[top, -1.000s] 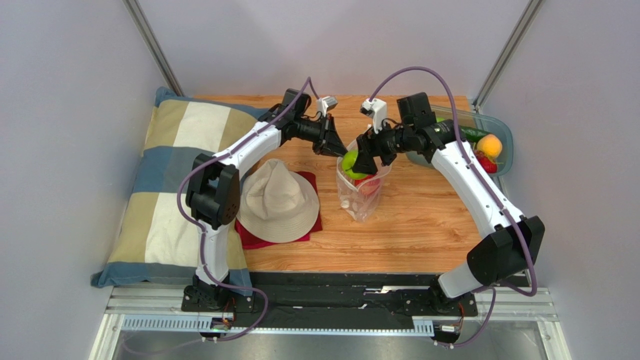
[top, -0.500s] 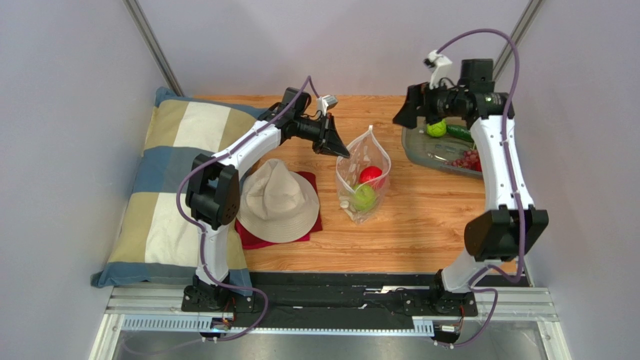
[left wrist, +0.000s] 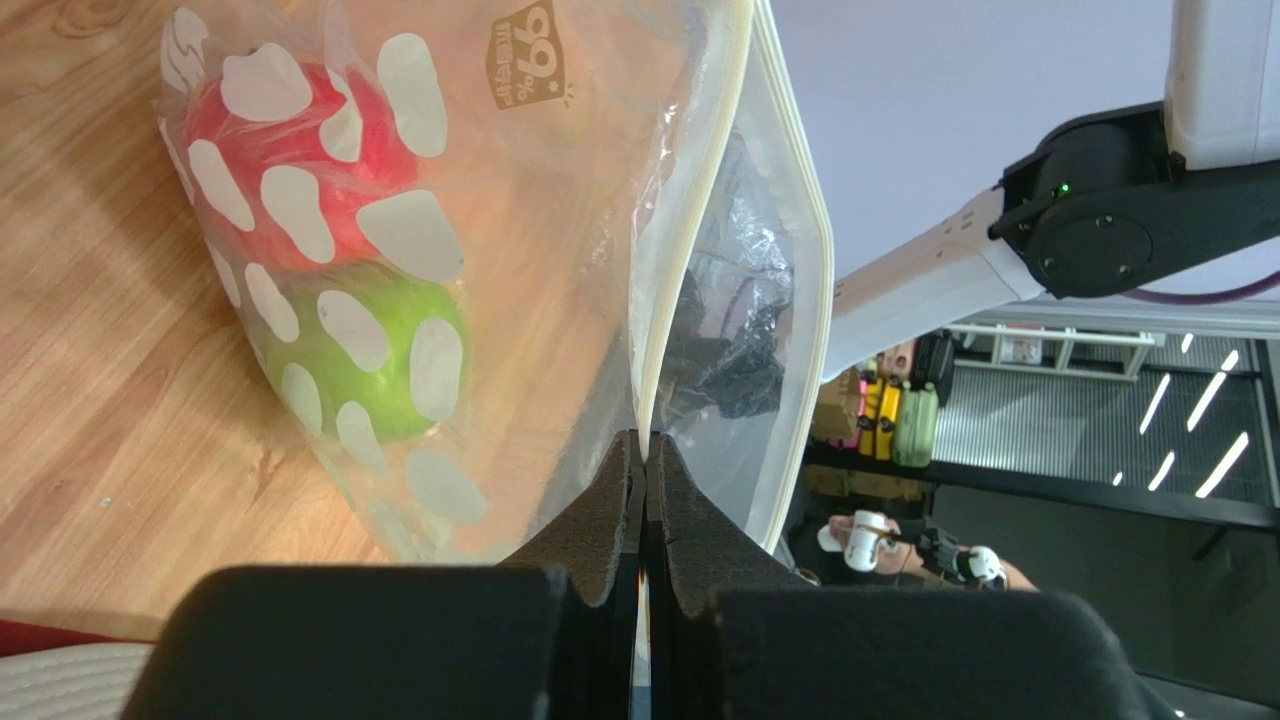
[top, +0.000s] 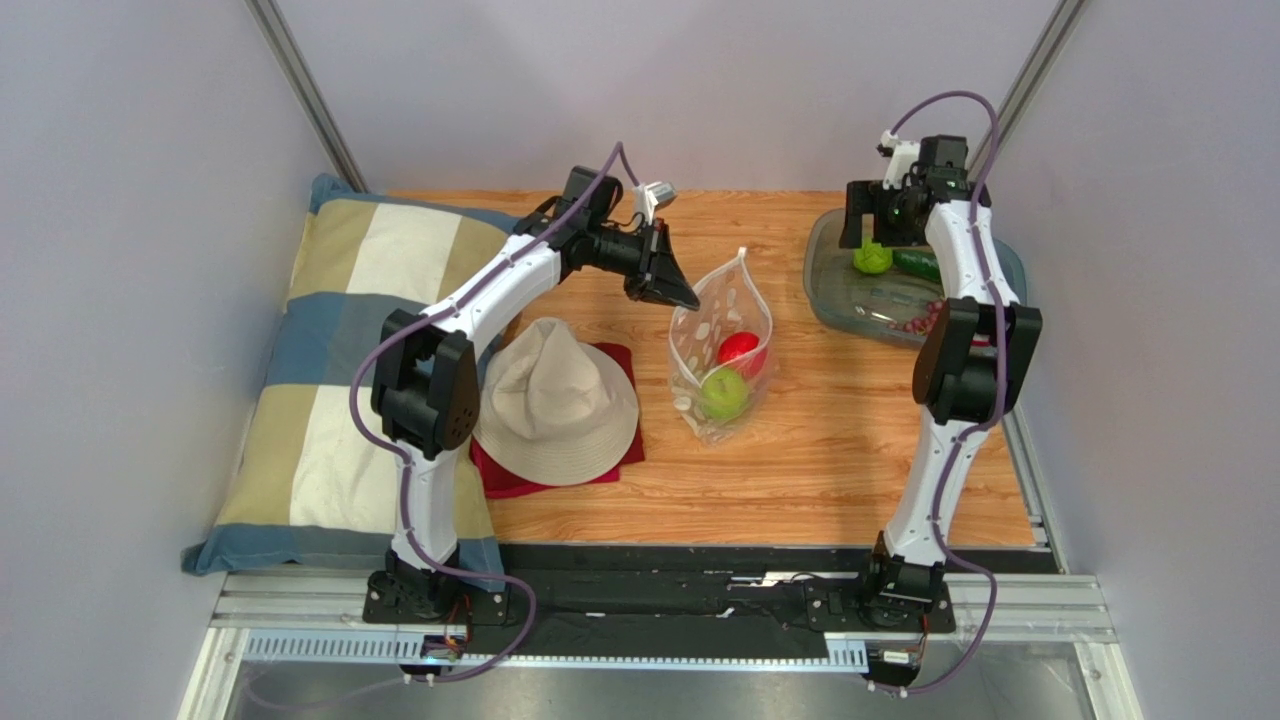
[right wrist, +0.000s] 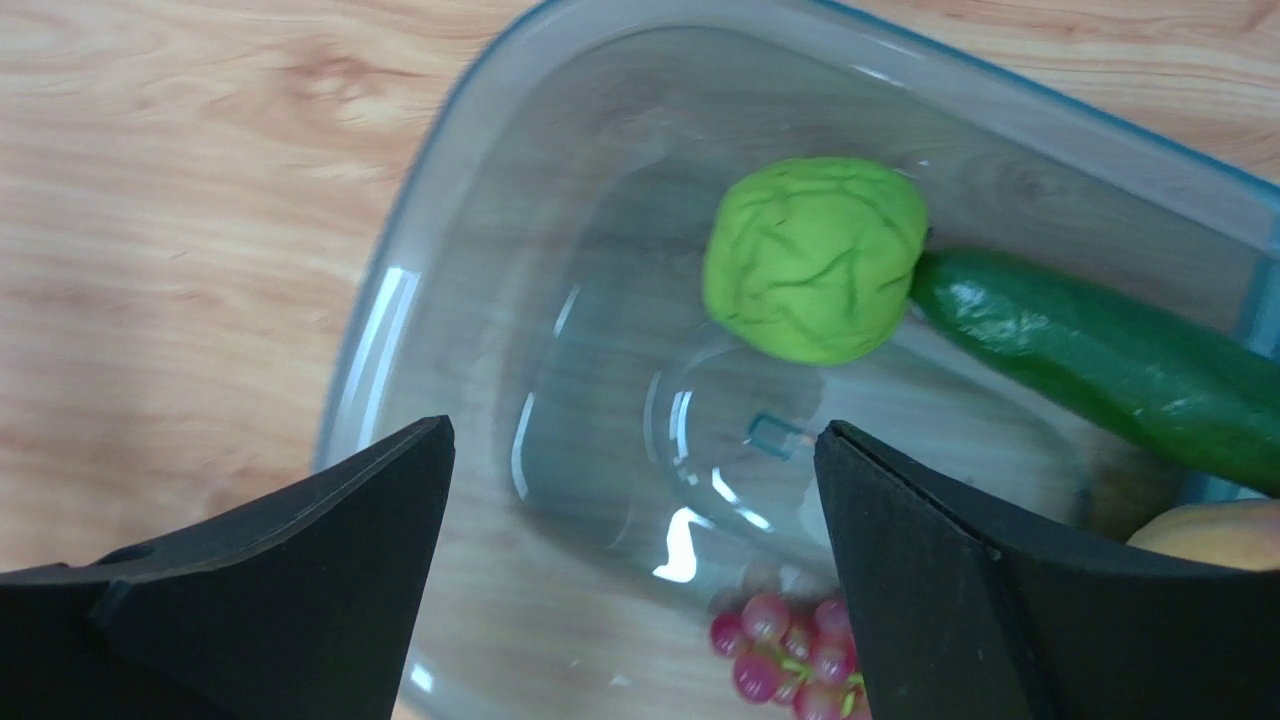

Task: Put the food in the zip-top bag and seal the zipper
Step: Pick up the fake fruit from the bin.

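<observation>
1. The zip-top bag lies propped on the wooden table, between the hat and the tray, with its mouth lifted toward the far side. A red ball and a green ball sit inside, touching each other, the green one nearer the bag's bottom.
2. The zipper is not pressed together. In the left wrist view the two lips stand apart and the mouth gapes.
3. The left gripper has its jaws closed flat on one lip of the mouth, at the zipper strip, and holds that edge up so the opening stays wide.
4. The rest of the food is in the tray: a wrinkled green ball touching the dark green long piece, the grapes nearer the right wrist camera, a red piece, and an orange piece just showing at the picture's edge.
5. The right gripper hangs over the tray with its fingers spread wide and nothing between them. It touches no fruit. The wrinkled green ball lies beyond the fingertips, toward the right-hand finger.
6. The step in hand appears to be loading, about a third done, with two pieces bagged and five kinds left. The next move seems to call for the right gripper to centre over one piece, probably the wrinkled green ball, come down around it and close. It would then carry the piece to the held-open mouth. Sealing can only follow once the tray holds no more fruit.
7. Further out, the hat rests on a red cloth, and a checked pillow lies at the table's left.
</observation>
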### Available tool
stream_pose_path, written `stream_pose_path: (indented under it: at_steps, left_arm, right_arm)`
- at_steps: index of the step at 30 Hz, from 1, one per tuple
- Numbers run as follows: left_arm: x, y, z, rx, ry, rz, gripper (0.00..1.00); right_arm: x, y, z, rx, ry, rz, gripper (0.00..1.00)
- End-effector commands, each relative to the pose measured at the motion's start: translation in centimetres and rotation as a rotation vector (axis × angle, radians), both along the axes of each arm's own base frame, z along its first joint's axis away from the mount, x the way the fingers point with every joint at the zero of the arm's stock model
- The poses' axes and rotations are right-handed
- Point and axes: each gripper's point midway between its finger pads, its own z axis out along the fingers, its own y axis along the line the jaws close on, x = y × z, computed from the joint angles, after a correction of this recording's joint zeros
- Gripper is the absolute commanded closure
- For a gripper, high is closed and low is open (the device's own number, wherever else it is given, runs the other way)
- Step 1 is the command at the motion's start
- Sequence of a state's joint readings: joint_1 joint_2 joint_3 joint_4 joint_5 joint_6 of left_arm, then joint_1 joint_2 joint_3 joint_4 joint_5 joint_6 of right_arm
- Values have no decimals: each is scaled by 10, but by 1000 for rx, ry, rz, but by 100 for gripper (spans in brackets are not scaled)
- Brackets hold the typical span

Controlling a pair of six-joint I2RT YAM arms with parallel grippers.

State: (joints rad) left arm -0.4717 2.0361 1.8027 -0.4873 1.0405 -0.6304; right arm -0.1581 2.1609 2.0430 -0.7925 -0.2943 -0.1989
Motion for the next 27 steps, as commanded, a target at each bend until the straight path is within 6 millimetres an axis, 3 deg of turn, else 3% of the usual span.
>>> stream_pose_path:
  at_steps: [1,10,19,22,23,25,27]
  left_arm:
    - [-4,2,21,-4,-87,-14,100]
    - [-4,2,13,11,-76,-15,100]
    - [-6,5,11,28,-83,-27,100]
    - [-5,6,13,27,-87,-24,100]
    - [-5,6,14,26,-88,-26,100]
    - [-5,5,17,21,-96,-29,100]
    - [-6,5,21,16,-104,-34,100]
  right_arm:
    - [47,-29,22,-122,-168,-89,5]
    - [72,-40,-30,-159,-135,-104,8]
    - [68,-37,-62,-137,-80,-99,13]
    - [67,-36,-60,-135,-81,-93,25]
    - [67,-36,-54,-138,-91,-89,33]
    - [64,-36,-47,-143,-93,-81,39]
    - [60,-37,-27,-162,-115,-73,51]
